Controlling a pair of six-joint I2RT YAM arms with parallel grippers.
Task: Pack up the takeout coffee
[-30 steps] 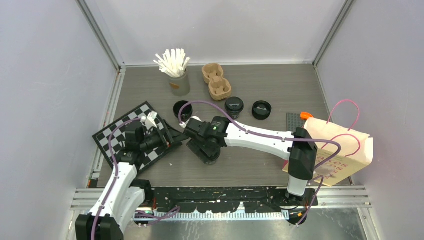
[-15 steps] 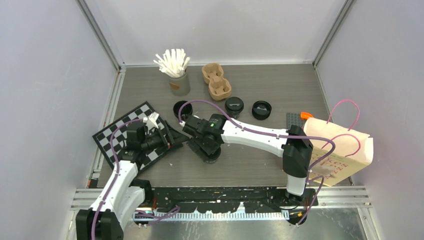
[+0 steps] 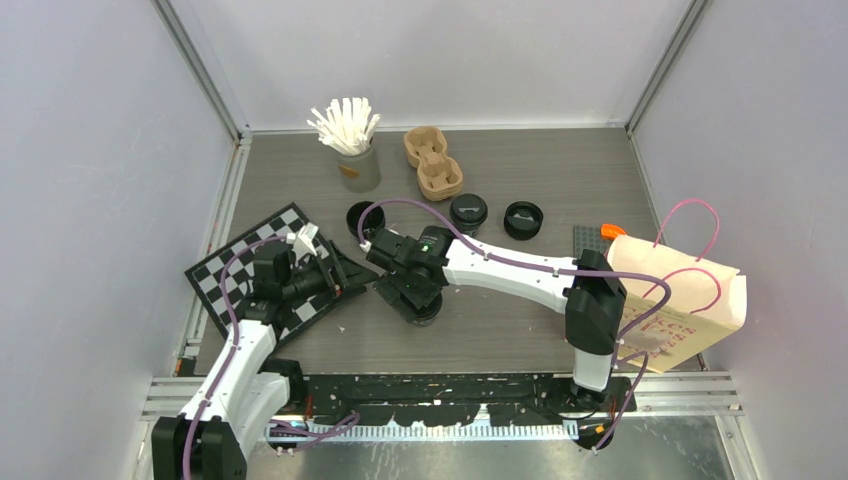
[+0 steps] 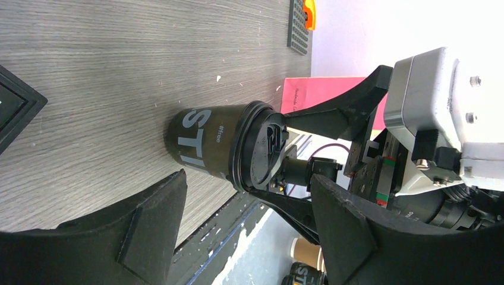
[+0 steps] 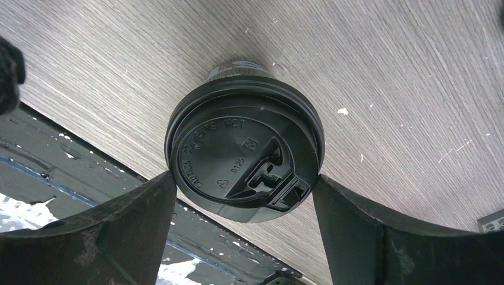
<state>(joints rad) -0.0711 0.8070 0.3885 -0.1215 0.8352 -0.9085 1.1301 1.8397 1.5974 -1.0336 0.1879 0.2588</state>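
Note:
A black paper coffee cup (image 4: 205, 142) with pale lettering stands upright near the table's front, its black lid (image 5: 245, 157) on top. My right gripper (image 5: 245, 178) is open and hangs over it from above, one finger on each side of the lid's rim, very close to it. In the top view this gripper (image 3: 415, 300) hides the cup. My left gripper (image 3: 340, 272) is open and empty, just left of the cup, pointing at it. An open black cup (image 3: 362, 218), a lidded cup (image 3: 468, 212) and a third black cup or lid (image 3: 523, 219) stand further back.
The brown pulp carrier (image 3: 432, 162) and the grey cup of white sticks (image 3: 350, 150) stand at the back. A checkerboard (image 3: 225, 280) lies under my left arm. A paper bag (image 3: 680, 300) lies at the right, with a grey studded plate (image 3: 592, 240) beside it.
My right gripper has shifted slightly left over the lidded cup. The left gripper has barely moved.

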